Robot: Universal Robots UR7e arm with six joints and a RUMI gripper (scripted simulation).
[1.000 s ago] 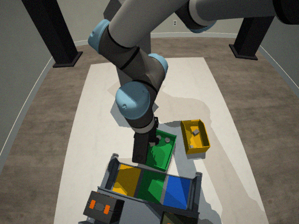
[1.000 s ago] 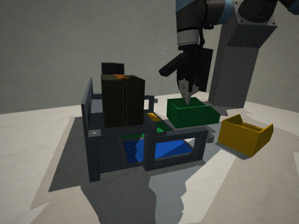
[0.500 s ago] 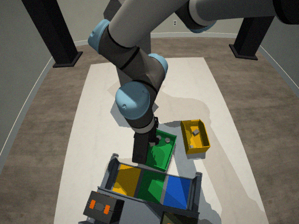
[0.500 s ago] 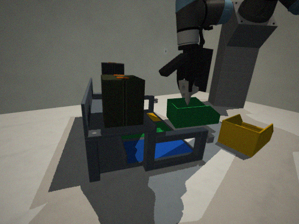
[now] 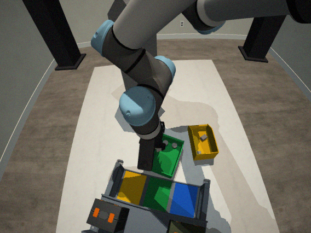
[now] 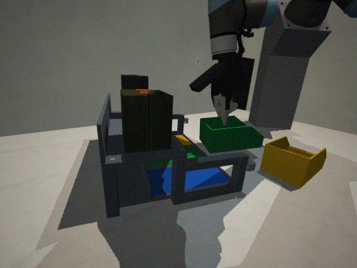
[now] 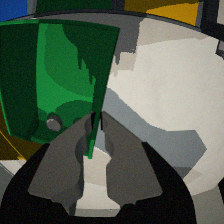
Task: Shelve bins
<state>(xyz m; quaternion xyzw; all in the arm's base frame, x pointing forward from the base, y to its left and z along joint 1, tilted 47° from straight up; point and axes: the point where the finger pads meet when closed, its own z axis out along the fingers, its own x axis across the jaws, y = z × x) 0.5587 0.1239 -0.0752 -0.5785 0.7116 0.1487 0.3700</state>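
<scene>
The green bin (image 5: 167, 157) sits on the table just in front of the shelf (image 5: 159, 194); two small grey parts (image 5: 174, 145) lie in it. It also shows in the side view (image 6: 230, 133) and the wrist view (image 7: 55, 85). My gripper (image 6: 224, 119) points down over the bin's rear corner and is shut on its thin wall, which shows between the fingertips in the wrist view (image 7: 94, 135). The yellow bin (image 5: 203, 141) lies to the right, apart from the gripper, with small parts inside. The shelf floor carries a yellow mark (image 5: 131, 187), a green mark (image 5: 157, 194) and a blue mark (image 5: 184, 199).
Dark boxes (image 6: 146, 119) with orange marks stand on the shelf's upper board. The shelf has dark side posts and a low front lip (image 6: 207, 158). The arm's grey base column (image 6: 283, 78) stands behind the bins. Black frame legs (image 5: 58, 35) stand on the floor farther back.
</scene>
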